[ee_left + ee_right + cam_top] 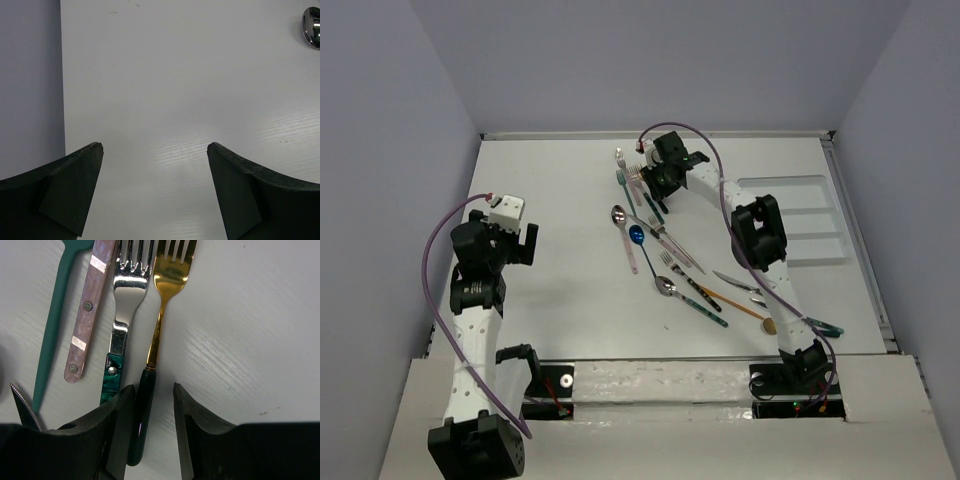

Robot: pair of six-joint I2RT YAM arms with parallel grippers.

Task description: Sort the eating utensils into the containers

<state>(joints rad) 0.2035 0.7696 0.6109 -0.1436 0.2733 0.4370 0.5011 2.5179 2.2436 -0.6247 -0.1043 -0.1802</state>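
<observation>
Near the counter's [570, 180] far edge, the right claw [152, 387] stands released. Between its fingers [200, 440] lies the slim gold fork's [162, 315] dark green handle.

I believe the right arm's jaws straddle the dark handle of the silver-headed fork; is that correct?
Not quite. The right wrist view shows the right gripper with its jaws straddling the dark handle of the gold-headed fork; the silver-headed fork lies beside it, outside the jaws.

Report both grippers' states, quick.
Left gripper: open, empty.
Right gripper: open, jaws straddling the gold fork handle, not yet clamped.
</observation>
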